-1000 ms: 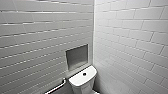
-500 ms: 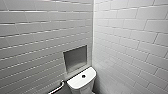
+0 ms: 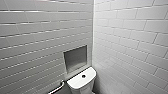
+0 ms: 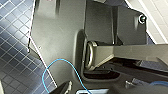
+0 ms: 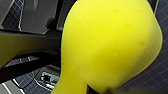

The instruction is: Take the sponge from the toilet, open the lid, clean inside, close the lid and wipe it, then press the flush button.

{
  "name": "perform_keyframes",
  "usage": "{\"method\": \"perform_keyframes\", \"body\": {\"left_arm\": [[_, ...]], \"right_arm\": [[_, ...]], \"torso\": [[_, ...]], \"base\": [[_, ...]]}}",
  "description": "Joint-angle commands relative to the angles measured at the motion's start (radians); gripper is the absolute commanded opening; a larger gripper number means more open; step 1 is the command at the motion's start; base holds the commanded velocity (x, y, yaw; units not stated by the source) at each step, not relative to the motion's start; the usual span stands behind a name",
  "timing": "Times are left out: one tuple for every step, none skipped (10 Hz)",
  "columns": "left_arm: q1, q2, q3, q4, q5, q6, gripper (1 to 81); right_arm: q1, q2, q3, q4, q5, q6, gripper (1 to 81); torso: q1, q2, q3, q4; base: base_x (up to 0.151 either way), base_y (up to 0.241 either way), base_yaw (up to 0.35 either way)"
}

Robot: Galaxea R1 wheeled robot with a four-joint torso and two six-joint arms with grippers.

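The toilet (image 3: 81, 82) stands in the corner low in the head view, showing its white tank top. The dark round flush button (image 3: 83, 76) sits in the middle of that top. The lid is hidden below the picture's edge. The bright yellow sponge (image 5: 110, 45) bulges large and squeezed in the right wrist view, pinched at its narrow end by my right gripper (image 5: 96, 89), which is shut on it. My left gripper is open with nothing in it.
Grey-white tiled walls meet in a corner behind the toilet. A square niche (image 3: 75, 58) is set in the left wall above the tank, and a metal grab bar (image 3: 58, 88) runs beside it. Dark blue floor tiles (image 4: 15, 52) and a blue cable (image 4: 50, 70) lie below.
The whole head picture has shifted a little, so the toilet sits slightly lower in it: the camera moved. The sponge stays in the right gripper.
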Motion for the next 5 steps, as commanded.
{"method": "perform_keyframes", "body": {"left_arm": [[-0.051, -0.023, 0.017, -0.027, 0.062, 0.0, 81.1], [-0.051, -0.048, 0.067, -0.027, 0.042, 0.0, 81.1], [-0.051, -0.091, 0.151, -0.027, -0.009, 0.0, 81.1], [-0.06, -0.14, 0.236, -0.024, -0.02, 0.0, 81.1], [-0.083, -0.174, 0.288, -0.027, -0.017, -0.001, 81.1]], "right_arm": [[0.028, 0.001, 0.018, -0.015, -0.067, -0.006, 1.0], [0.028, -0.005, 0.039, -0.017, -0.065, -0.007, 1.0], [0.024, -0.026, 0.082, -0.024, -0.062, -0.007, 1.0], [0.022, -0.052, 0.143, -0.041, -0.061, -0.007, 1.0], [0.022, -0.069, 0.176, -0.049, -0.062, -0.007, 1.0]], "torso": [[0.0, 0.0, 0.0, 0.0], [0.0, 0.0, 0.0, 0.0], [0.0, 0.0, 0.0, 0.0], [0.0, 0.0, 0.0, 0.0], [0.0, 0.0, 0.0, 0.0]], "base": [[0.0, 0.0, 0.0], [0.0, 0.0, 0.0], [0.0, 0.0, 0.0], [0.0, 0.0, 0.0], [0.0, 0.0, 0.0]]}}
